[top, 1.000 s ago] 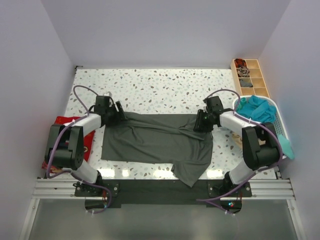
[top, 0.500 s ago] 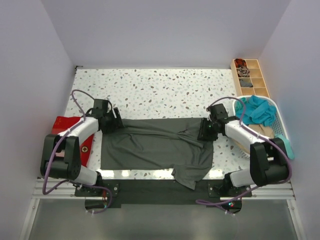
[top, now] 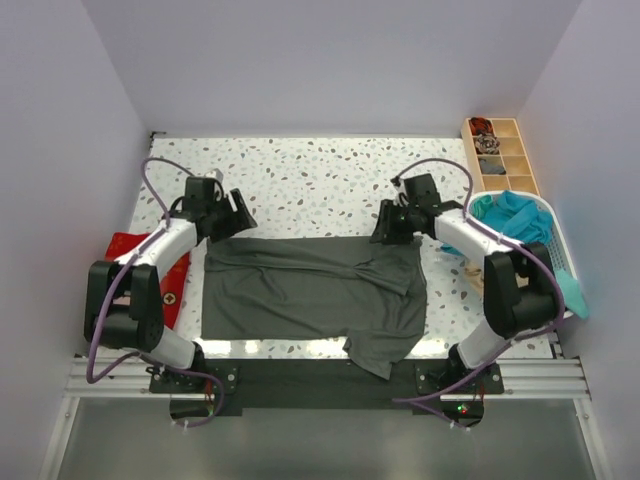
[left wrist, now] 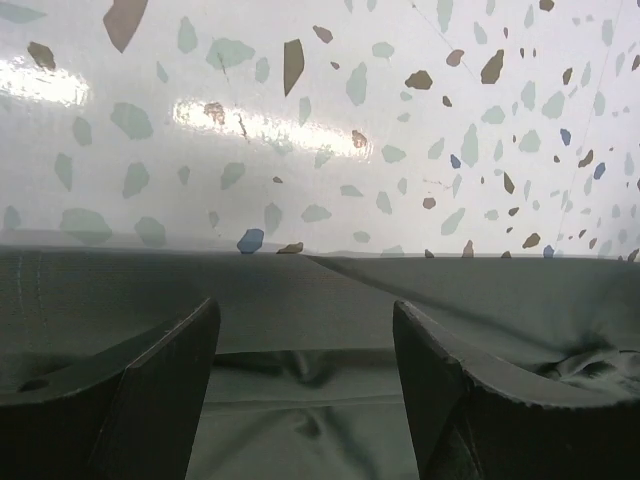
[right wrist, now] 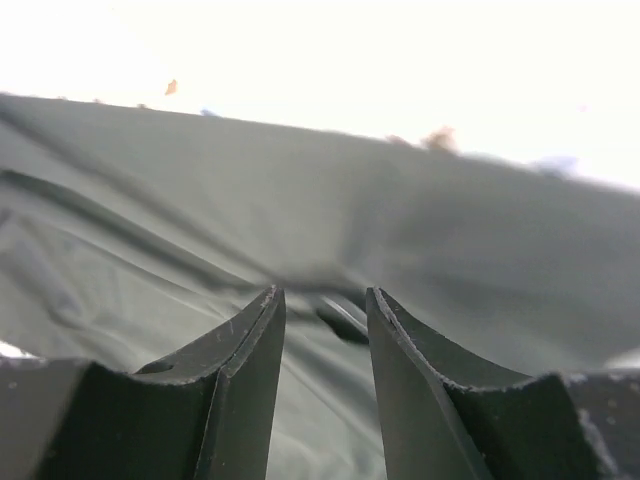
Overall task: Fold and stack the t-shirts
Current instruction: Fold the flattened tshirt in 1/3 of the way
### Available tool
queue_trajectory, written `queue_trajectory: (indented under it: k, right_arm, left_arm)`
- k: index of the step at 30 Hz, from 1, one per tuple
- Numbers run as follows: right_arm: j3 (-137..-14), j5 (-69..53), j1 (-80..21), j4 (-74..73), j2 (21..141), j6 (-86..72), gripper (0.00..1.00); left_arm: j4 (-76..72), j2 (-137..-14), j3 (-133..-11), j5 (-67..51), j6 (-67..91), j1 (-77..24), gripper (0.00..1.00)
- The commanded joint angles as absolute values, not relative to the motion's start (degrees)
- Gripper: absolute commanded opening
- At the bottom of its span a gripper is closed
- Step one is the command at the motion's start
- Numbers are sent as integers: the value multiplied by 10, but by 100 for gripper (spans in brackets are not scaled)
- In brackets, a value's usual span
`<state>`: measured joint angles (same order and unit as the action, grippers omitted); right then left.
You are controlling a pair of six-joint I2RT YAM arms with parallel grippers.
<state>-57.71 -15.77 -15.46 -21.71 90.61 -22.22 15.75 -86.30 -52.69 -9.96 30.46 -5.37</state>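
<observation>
One dark grey-green t-shirt (top: 310, 285) lies spread between my left claw (top: 235, 208) and right claw (top: 392, 225), its far edge just beneath both. Folding is barely begun, I judge, and nothing is stacked. A teal t-shirt (top: 515, 218) sits in the basket (top: 562, 255) outboard of my right claw, a red t-shirt (top: 130, 245) outboard of my left claw. My left claw gapes wide and empty; my right claw stands half open, pinching nothing.

Lilac walls (top: 330, 60), speckled terrazzo table (top: 330, 170)

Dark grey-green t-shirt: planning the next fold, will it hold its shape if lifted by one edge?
Probably not: the dark grey-green t-shirt lies wrinkled and bunched, so it would likely droop. It looks thin, so probably light.
</observation>
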Motion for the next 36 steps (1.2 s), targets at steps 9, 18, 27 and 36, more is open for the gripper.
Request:
queue_trajectory:
  k: [9, 18, 27, 36]
  right_arm:
    - [-699, -258, -311, -129, 1046, -232, 43]
    - [-787, -281, -344, -113, 1144, -229, 44]
    - [-853, -277, -349, -134, 1207, -232, 43]
    - [-869, -255, -352, -149, 1252, -234, 43]
  left_arm:
    - [100, -825, -461, -154, 323, -85, 74]
    - [78, -816, -431, -153, 338, -110, 74]
    - [62, -839, -414, -153, 342, -120, 74]
    - [42, -868, -380, -149, 350, -140, 73]
